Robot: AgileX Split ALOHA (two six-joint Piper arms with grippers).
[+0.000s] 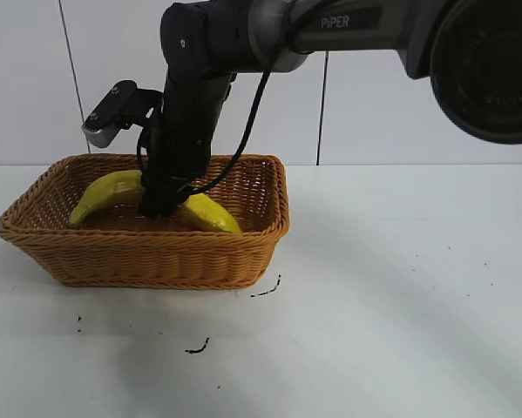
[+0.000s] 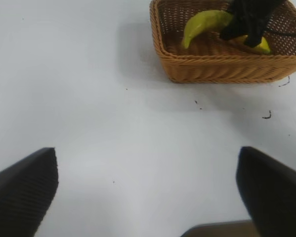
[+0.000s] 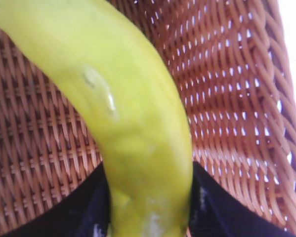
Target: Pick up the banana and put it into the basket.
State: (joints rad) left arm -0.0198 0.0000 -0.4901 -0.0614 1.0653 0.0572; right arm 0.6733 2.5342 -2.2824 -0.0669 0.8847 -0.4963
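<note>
The right gripper point(image 1: 165, 205) reaches steeply down into the basket point(image 1: 147, 257), which sits on the white table point(image 1: 400, 287) toward the left of the exterior view. The banana point(image 1: 112, 193) lies inside the basket, its curved yellow body stretching across the woven floor, with one end toward the basket's left wall and the other end showing to the right of the black fingers. In the right wrist view the banana point(image 3: 133, 128) fills the middle of the picture and runs down between the two dark fingers point(image 3: 73, 212), one on each side of the fruit, with the wicker weave point(image 3: 227, 98) close behind it. The fingers flank the banana closely, but from these angles it is hard to say whether they press on it or have let go, so the grip cannot be told for sure. The left gripper point(image 2: 148, 197) is parked well apart from the basket over bare table, its two dark fingers point(image 2: 24, 192) standing spread wide with nothing between them. From that view the basket point(image 2: 212, 69) and banana point(image 2: 204, 24) appear farther off, with the right arm's black gripper point(image 2: 246, 22) over the fruit. A few small dark marks point(image 1: 199, 347) dot the table in front of the basket.
</note>
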